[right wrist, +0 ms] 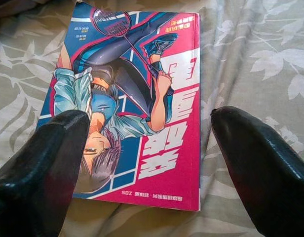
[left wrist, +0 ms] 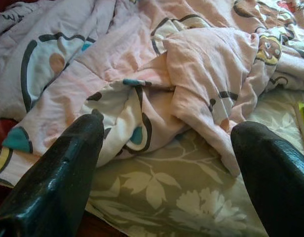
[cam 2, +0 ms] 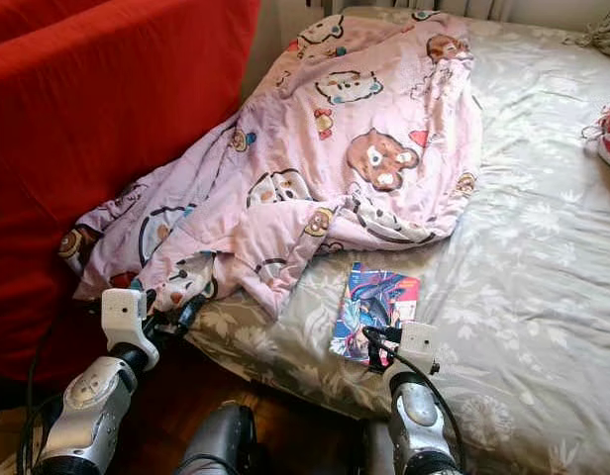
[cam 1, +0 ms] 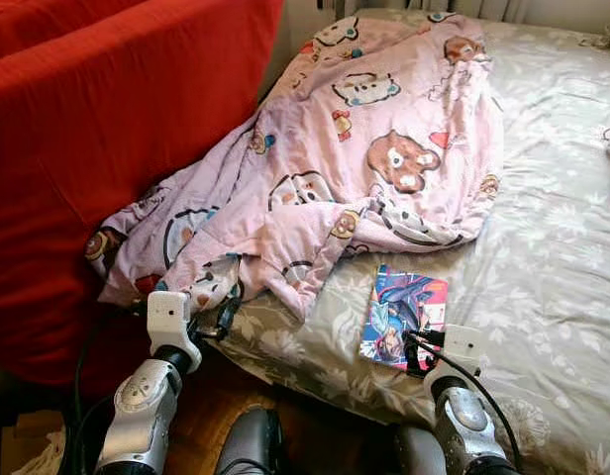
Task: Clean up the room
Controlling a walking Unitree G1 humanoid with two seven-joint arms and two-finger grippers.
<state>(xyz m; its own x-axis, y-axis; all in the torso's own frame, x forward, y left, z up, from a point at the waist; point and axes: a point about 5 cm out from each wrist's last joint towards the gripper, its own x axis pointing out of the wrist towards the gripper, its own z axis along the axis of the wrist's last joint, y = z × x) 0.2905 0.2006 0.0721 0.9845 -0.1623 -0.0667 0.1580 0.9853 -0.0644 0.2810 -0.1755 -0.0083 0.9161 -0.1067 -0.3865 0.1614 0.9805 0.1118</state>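
Our right gripper (right wrist: 147, 148), fingers spread wide and empty, straddles the comic book's (cam 1: 404, 315) near end; its long axis runs away from us.

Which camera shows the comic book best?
The right wrist view: the comic book lies flat, cover readable, between the open right gripper. Both eye views show it small on the bed; the left wrist view catches an edge.
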